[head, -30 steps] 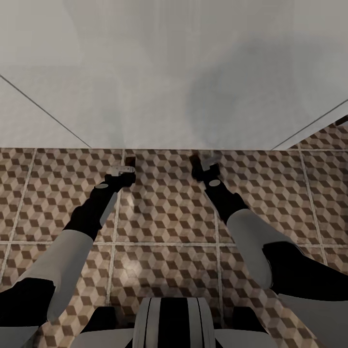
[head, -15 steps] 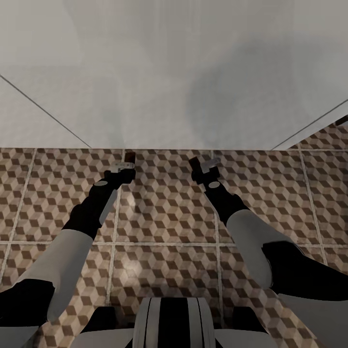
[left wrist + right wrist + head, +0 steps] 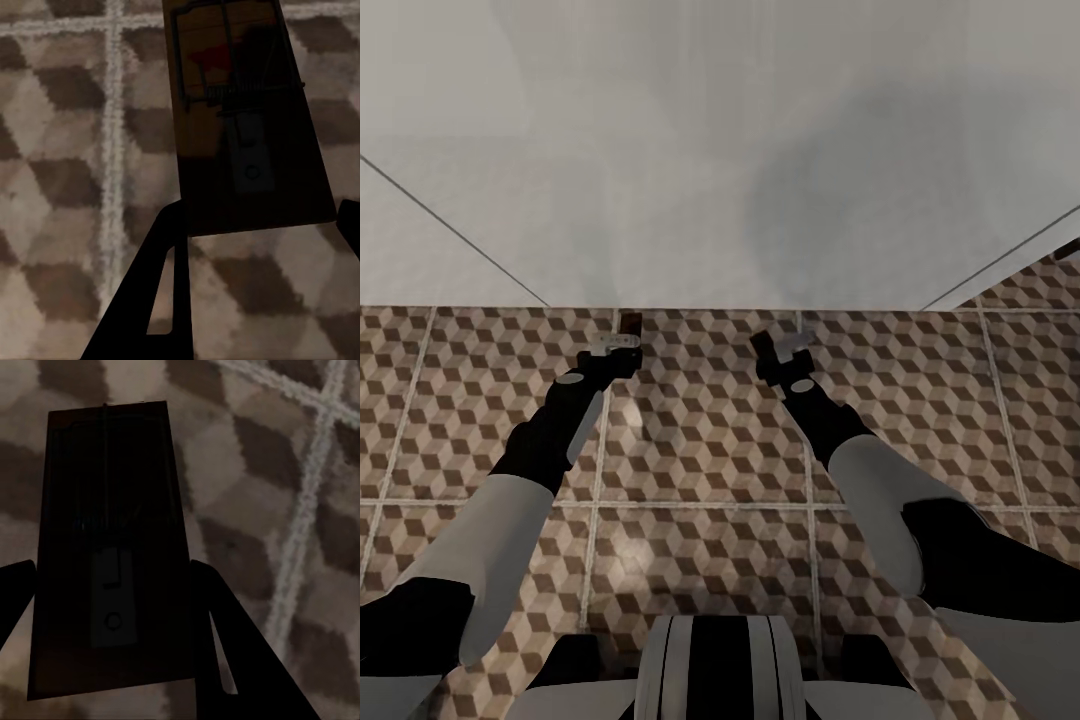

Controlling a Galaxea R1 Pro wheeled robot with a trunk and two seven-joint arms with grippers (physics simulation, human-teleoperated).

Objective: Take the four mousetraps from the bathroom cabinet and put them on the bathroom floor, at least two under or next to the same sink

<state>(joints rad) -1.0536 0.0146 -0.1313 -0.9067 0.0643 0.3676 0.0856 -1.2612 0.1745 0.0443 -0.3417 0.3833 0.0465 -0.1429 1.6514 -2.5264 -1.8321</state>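
Note:
Above the patterned bathroom floor (image 3: 700, 450) my left gripper holds one brown mousetrap (image 3: 630, 322), close to the foot of a white face that looks like the sink unit (image 3: 740, 200). My left gripper (image 3: 626, 338) is just behind it. In the left wrist view that mousetrap (image 3: 240, 112) is held off the tiles, and the left gripper (image 3: 262, 214) is shut on its near end. My right gripper (image 3: 762, 342) is low over the floor. In the right wrist view it (image 3: 112, 566) is shut on a second mousetrap (image 3: 112, 510), which is in dark shadow. The cabinet is out of view.
The white face spans the whole far side, with seams running off at both ends. Open tiled floor (image 3: 920, 400) stretches to the right and left of my arms. My own trunk (image 3: 710, 670) is at the near edge.
My left gripper still holds its mousetrap and has hardly moved. The right gripper has shifted slightly toward me.

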